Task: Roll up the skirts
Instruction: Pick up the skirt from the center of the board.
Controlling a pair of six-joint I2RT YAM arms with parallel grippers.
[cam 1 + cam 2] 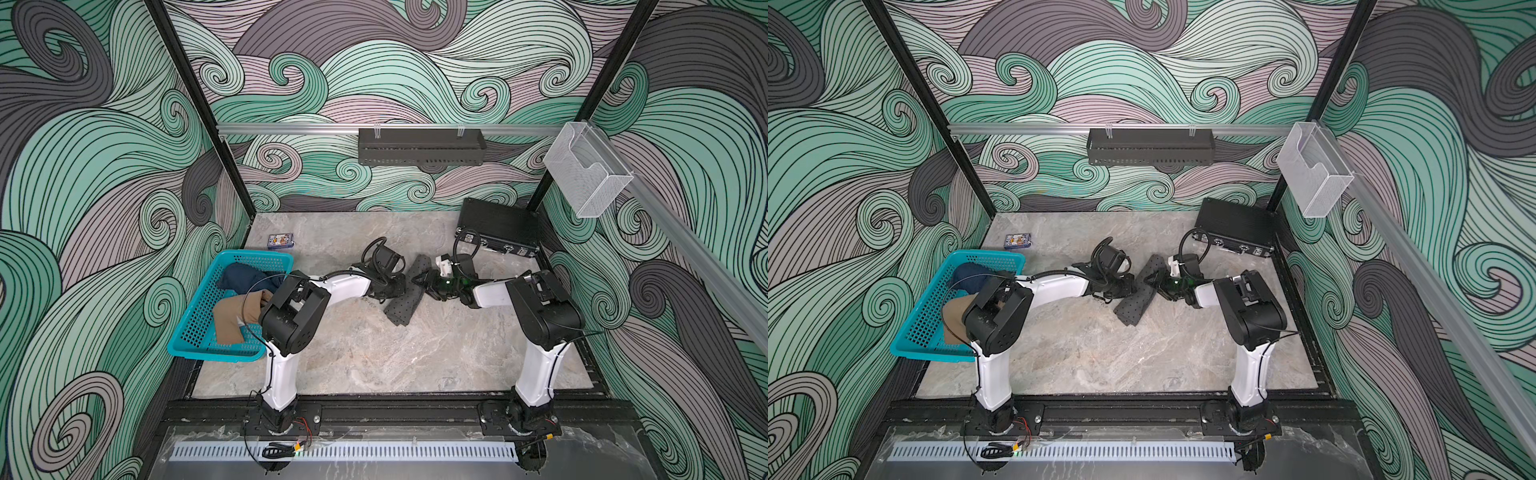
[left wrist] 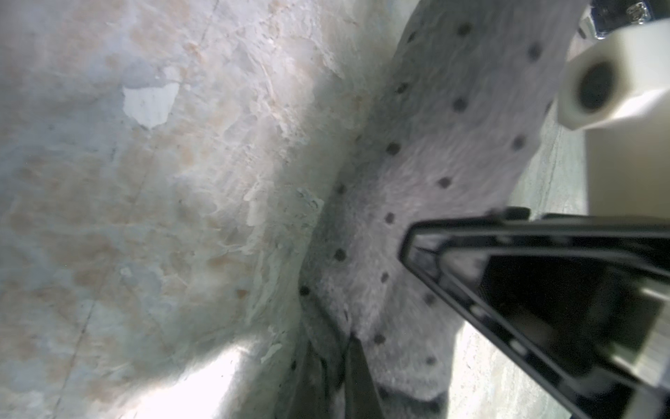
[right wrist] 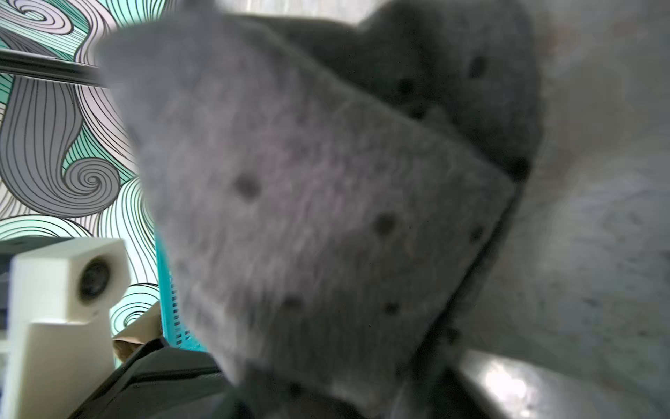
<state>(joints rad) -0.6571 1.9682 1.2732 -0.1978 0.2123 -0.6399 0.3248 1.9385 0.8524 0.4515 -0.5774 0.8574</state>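
The dark grey dotted skirt lies as a folded strip mid-table. My left gripper is at its left edge. In the left wrist view that gripper is shut on a fold of the skirt. My right gripper meets the strip from the right. In the right wrist view a raised flap of the skirt fills the frame and hides the jaws. The dark blue denim skirt and the tan skirt lie in the basket.
The teal basket stands at the table's left edge beside the left arm. A black hard case sits at the back right. A small card box lies at the back left.
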